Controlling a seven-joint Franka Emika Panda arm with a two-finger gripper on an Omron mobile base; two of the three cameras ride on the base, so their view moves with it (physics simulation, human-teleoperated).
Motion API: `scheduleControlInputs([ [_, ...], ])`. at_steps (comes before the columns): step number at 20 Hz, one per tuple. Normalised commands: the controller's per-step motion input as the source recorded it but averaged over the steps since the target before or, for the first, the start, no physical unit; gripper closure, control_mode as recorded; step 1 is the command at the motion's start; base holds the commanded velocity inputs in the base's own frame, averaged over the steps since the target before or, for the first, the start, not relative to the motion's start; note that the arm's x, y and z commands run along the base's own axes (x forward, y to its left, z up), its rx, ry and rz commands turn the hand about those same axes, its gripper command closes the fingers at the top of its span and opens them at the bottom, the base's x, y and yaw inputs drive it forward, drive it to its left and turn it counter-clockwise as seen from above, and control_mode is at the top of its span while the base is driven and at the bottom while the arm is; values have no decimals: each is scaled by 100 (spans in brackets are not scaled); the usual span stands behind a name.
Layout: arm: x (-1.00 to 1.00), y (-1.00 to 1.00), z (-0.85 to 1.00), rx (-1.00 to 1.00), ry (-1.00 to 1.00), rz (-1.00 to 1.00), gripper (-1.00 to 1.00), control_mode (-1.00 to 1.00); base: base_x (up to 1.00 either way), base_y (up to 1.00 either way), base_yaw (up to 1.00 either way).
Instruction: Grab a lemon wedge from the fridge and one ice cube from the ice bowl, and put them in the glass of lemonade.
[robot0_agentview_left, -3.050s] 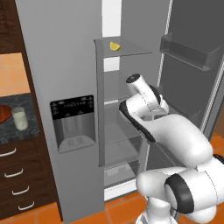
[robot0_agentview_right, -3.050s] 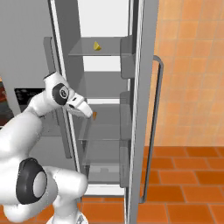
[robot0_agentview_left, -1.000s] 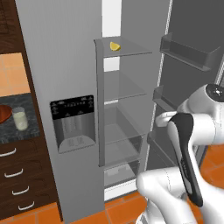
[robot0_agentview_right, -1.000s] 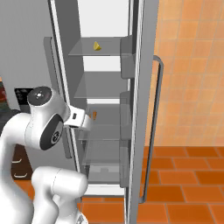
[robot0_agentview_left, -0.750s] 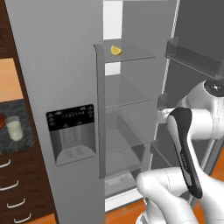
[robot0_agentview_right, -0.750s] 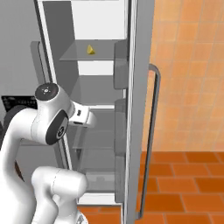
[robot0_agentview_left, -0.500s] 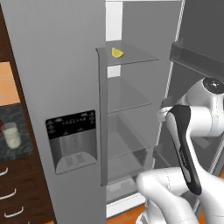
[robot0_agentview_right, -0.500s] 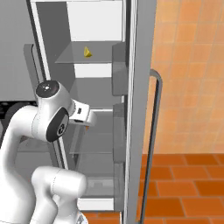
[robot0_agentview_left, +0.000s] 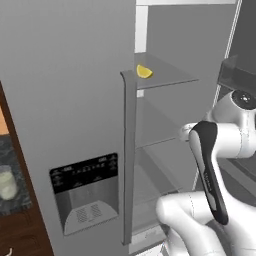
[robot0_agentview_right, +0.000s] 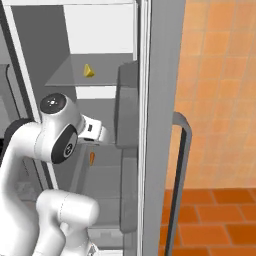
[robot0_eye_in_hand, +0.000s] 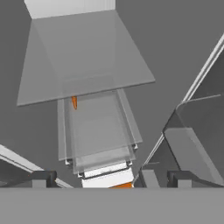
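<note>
Open fridge (robot0_agentview_left: 75, 100), bare shelf (robot0_eye_in_hand: 83, 57) ahead.

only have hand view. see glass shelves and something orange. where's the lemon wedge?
Observer: The lemon wedge lies on the top glass shelf of the open fridge, above where the hand is aimed.
Operator: glass of lemonade anywhere?
Observer: Yes, the glass of lemonade stands on the dark counter left of the fridge, at the edge of the left base view.
Operator: gripper holding anything?
Observer: No. The gripper is open and empty, level with the door bins.
</note>
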Motion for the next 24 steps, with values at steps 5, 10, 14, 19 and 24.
scheduleControlInputs([
  [5,0,0,0,0,0,0,-100,100,44,-44,11],
  [10,0,0,0,0,0,0,-100,100,0,-5,30],
  [14,0,-23,0,1,-3,19,-100,-100,2,-21,20],
  [19,-5,-12,13,4,-11,25,-100,-100,0,0,0],
  [24,-9,28,50,8,-27,4,-100,-100,0,0,0],
])
